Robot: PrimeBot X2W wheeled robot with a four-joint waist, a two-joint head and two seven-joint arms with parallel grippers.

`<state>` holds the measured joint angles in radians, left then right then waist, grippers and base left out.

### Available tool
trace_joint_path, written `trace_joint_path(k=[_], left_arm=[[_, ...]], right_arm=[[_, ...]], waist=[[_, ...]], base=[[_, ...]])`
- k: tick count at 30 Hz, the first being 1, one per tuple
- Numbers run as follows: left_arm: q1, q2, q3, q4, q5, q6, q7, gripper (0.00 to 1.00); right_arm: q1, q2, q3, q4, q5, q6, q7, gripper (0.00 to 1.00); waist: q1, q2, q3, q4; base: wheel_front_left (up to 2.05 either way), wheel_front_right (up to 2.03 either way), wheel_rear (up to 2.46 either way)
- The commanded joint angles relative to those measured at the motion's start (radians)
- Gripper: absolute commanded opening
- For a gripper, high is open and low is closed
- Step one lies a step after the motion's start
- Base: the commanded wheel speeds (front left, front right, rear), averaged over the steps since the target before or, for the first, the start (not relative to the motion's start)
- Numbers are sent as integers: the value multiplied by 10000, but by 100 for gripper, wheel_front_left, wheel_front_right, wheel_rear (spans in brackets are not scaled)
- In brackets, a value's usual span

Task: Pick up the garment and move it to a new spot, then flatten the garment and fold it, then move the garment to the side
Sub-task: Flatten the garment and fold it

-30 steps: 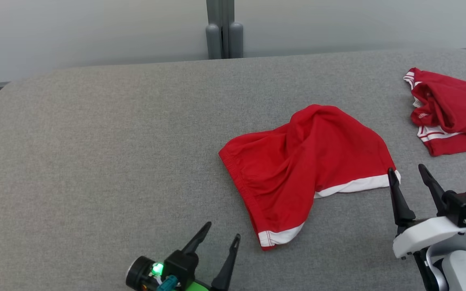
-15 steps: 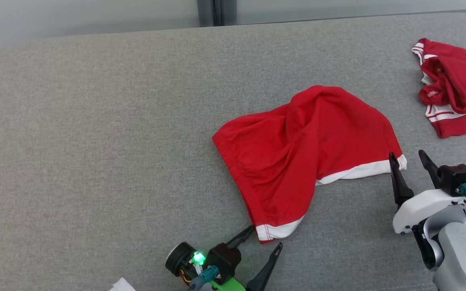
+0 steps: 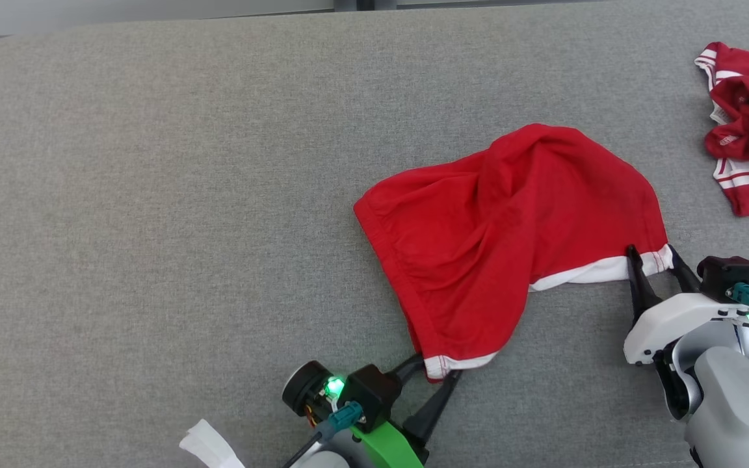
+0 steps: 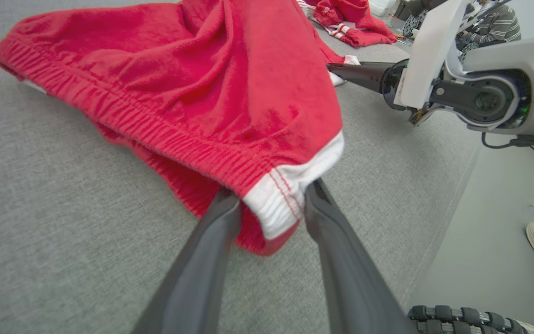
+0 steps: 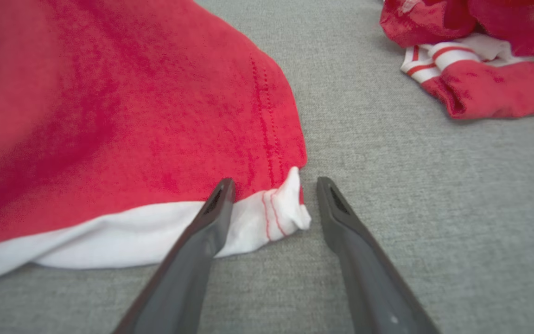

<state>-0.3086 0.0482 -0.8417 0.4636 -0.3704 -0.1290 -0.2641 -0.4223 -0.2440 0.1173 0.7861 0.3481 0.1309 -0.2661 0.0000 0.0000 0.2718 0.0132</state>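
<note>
**Q:** Where is the garment?

**A:** A pair of red shorts (image 3: 504, 227) with white hems lies rumpled on a grey fabric-covered counter (image 3: 153, 195), a little toward 3 o'clock from the middle of the head view. The elastic waistband runs along its 8 o'clock side. One hemmed corner points to 6 o'clock and the other to 4 o'clock.

**Q:** And the 2 hands?

**A:** The left hand (image 3: 436, 368) is at the 6 o'clock corner. Its 2 dark fingers stand apart, with the white hem bunched between them and touching both. I cannot tell whether they are squeezing the cloth. That corner is raised slightly off the counter.

**Q:** The right one?

**A:** The right hand (image 3: 651, 252) is at the 4 o'clock corner. Its fingers are spread, 1 on each side of the hem's tip. In its wrist view, 1 finger overlaps the white band. The other stands just clear of the cloth, with grey counter showing in the gap.

**Q:** Anything else on the counter?

**A:** A second red garment (image 3: 745, 123) with white stripes is crumpled at 2 o'clock, well apart from the shorts.
</note>
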Motion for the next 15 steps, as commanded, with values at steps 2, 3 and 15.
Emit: trace_joint_path(k=[2,3,15], left_arm=[[-157,46,-4,-92,-218,-21,6,0],[-161,46,-11,-128,-281,-21,6,0],[-205,204,1596,-1079,-386,-22,6,0]], right_arm=[[15,30,124,25,211,-7,34,0],[86,-18,152,-52,276,-9,34,0],[930,-298,617,-2730,963,-9,20,0]], waist=[[0,0,53,75],[0,0,37,78],[0,0,-628,-180]], base=[[0,0,0],[0,0,0],[0,0,0]])
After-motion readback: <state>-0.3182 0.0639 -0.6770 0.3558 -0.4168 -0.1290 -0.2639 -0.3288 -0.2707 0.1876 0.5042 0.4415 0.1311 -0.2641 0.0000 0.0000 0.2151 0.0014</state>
